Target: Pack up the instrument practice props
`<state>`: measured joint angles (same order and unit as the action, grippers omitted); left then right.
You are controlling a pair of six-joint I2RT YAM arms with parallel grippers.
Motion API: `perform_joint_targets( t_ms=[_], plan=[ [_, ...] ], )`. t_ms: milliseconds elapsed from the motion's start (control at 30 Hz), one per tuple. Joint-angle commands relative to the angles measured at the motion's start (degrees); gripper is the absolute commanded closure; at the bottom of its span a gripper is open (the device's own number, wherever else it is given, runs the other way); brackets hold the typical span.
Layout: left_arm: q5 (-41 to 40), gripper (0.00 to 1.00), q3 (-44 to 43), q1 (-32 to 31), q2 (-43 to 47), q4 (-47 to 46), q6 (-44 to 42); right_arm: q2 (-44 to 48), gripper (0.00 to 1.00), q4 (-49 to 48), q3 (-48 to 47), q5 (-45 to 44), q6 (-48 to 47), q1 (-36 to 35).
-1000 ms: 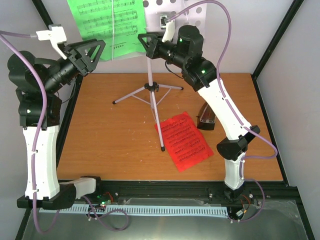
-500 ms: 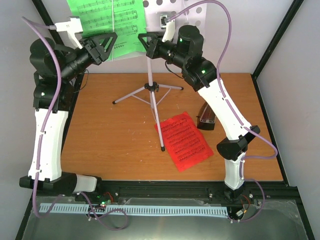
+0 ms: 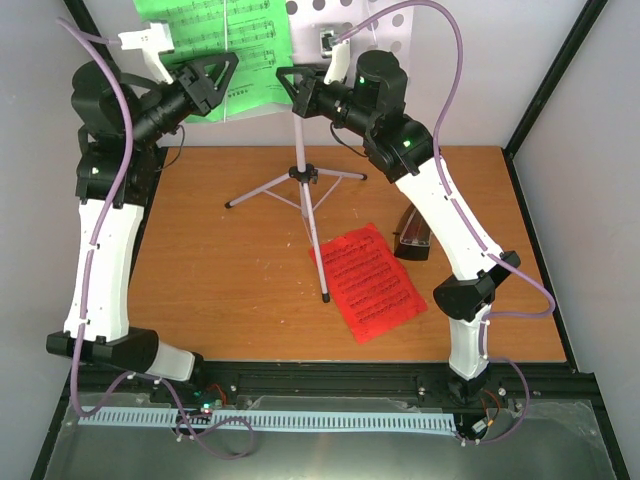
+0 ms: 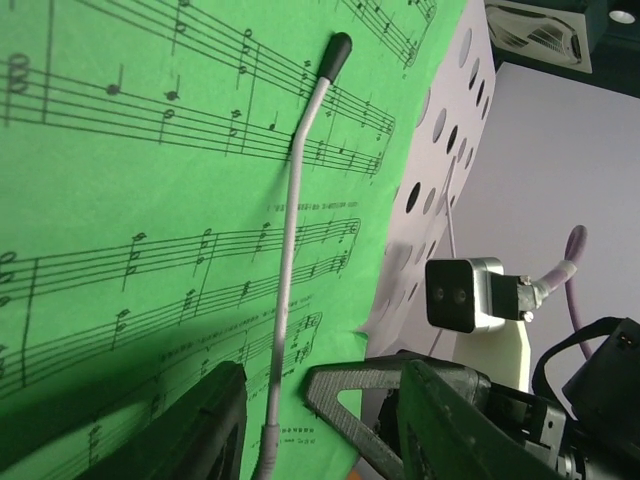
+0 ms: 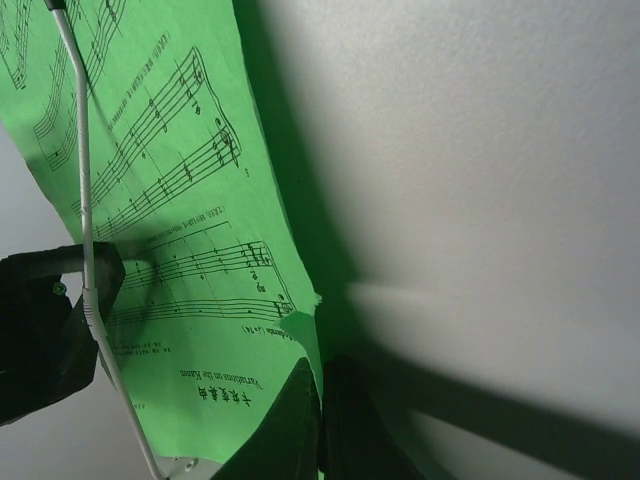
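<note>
The green music sheet point(image 3: 215, 40) rests on the pale perforated stand desk point(image 3: 385, 35), whose silver tripod legs point(image 3: 300, 185) stand on the table. My right gripper point(image 3: 287, 85) is shut on the green sheet's lower right edge; the right wrist view shows its fingers pinched on the sheet point(image 5: 200, 200). My left gripper point(image 3: 207, 85) is open at the sheet's lower left. In the left wrist view its jaws straddle the stand's wire page holder point(image 4: 292, 250) in front of the sheet point(image 4: 150, 200). The red sheet point(image 3: 370, 282) lies flat on the table. The black metronome point(image 3: 412, 238) is partly hidden behind my right arm.
The wooden table point(image 3: 220, 270) is walled in by white panels and black frame posts. The right wrist's camera point(image 4: 458, 294) and one right finger point(image 4: 360, 385) show close to my left gripper. A purple cable point(image 3: 455, 60) loops above the right arm.
My left arm has swung up and to the right, bringing its open gripper to the green sheet's lower left. The right arm and the stand have not moved.
</note>
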<state>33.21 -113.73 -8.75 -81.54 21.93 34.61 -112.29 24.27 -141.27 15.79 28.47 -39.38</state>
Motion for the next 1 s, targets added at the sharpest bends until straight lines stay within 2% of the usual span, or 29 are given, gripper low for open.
perform_joint_targets(
  t_ms=[0,200,433,467,700,967],
  plan=[
    [0.4,0.58,-3.3,-0.4,-1.3,0.0,-1.3,1.2,0.97,-0.3,-0.2,-1.2,-0.6,-0.1],
    [1.2,0.68,-3.9,-0.4,-1.9,-0.5,-1.2,1.3,0.97,-0.3,-0.2,-1.6,-0.8,-0.1],
    [1.4,0.98,-4.1,-0.4,-2.0,-0.6,-1.2,1.5,0.97,-0.2,-0.1,-1.7,-0.7,-0.1],
    [1.4,0.99,-4.1,-0.4,-2.1,-0.5,-1.1,1.5,0.97,-0.2,-0.1,-1.6,-0.8,-0.1],
    [1.8,0.99,-3.8,-0.4,-1.4,-1.2,-2.3,1.7,0.97,-0.2,0.1,-2.0,-0.5,-0.1],
    [6.0,1.00,-0.3,-0.4,1.0,-6.6,-7.0,2.5,0.97,-0.3,1.3,-3.6,0.3,-0.1]
  ],
)
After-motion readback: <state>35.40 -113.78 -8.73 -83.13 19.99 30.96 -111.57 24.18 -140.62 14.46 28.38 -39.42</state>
